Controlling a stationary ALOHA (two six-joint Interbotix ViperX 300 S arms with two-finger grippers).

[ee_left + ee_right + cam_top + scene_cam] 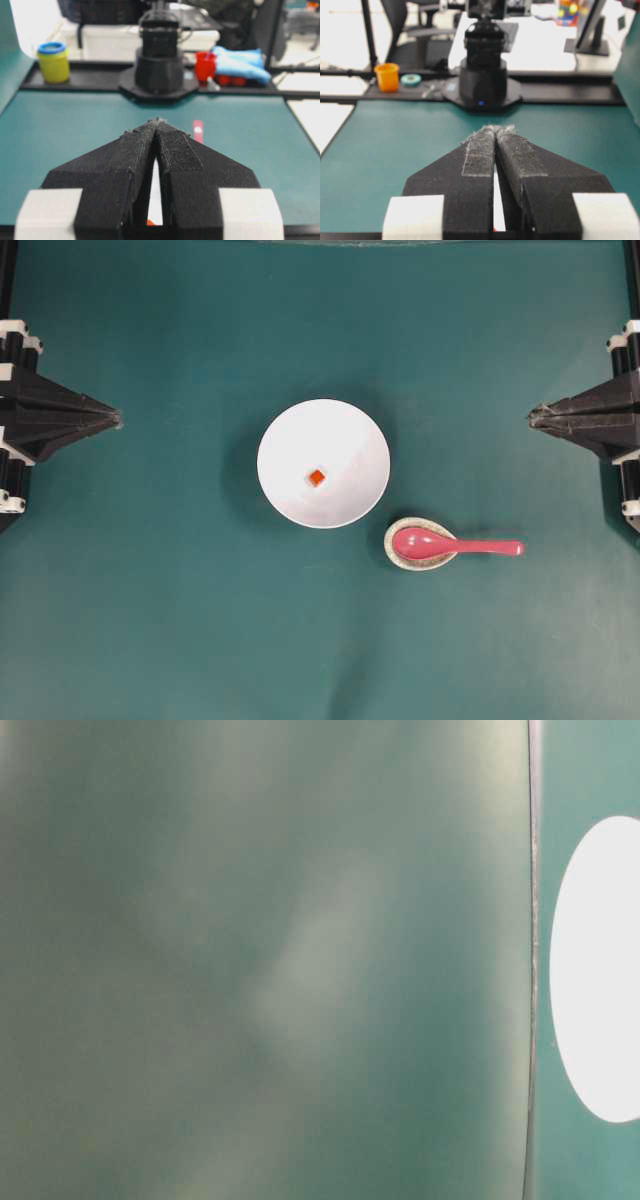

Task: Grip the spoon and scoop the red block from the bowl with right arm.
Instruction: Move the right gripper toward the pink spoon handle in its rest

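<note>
Overhead view: one bowl (323, 463), one red block (316, 477), one spoon (455, 544), one spoon rest (421, 544), two hands.
Block: inside the bowl, near centre.
Spoon: scoop on the rest, at the bowl's 4 o'clock; handle points to 3 o'clock.
Right hand (535, 418): shut, empty; spoon at its 7 o'clock, well apart.
Left hand (115, 420): closed, empty.
Worktop (160, 620): green.

Overhead view evenly and brightly lit; soft shadow cast left of bowl (323, 463), faint one under spoon (455, 544). Green table surface (180, 620) darkened slightly toward corners. Bowl interior nearly blown out. Table-level view mostly blurred, washed in pale green haze; white oval at right edge overexposed. Both wrist views: near gripper fingers sharp, backgrounds softened, windows and white surfaces behind glared out.
</note>
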